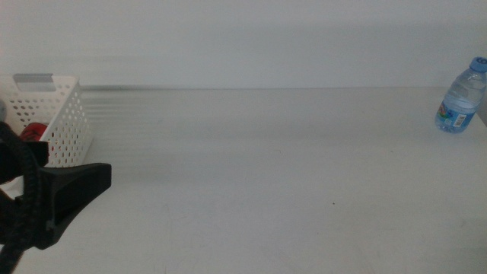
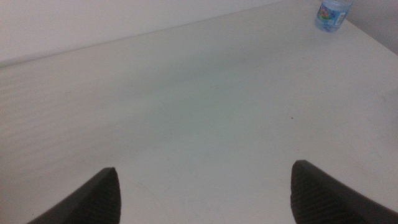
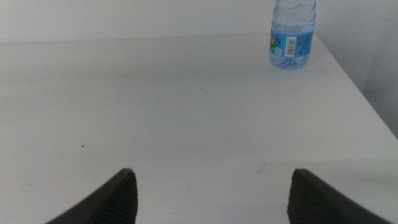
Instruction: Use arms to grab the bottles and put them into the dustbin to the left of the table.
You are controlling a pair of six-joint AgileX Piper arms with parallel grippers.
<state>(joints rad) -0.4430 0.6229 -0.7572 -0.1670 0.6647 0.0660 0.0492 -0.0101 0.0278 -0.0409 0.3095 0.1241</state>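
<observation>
Where it stands upright, clear blue-capped water bottle [image 1: 461,97], blue label.

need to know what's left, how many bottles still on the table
1: a water bottle standing upright at the table's far right corner. Something red lies in the dustbin; more may be hidden there.

bottle [image 1: 461,97]: I see clear plastic, blue cap, blue label
dustbin [image 1: 67,122]: white, round-hole pattern
table [image 1: 266,190]: white
</observation>
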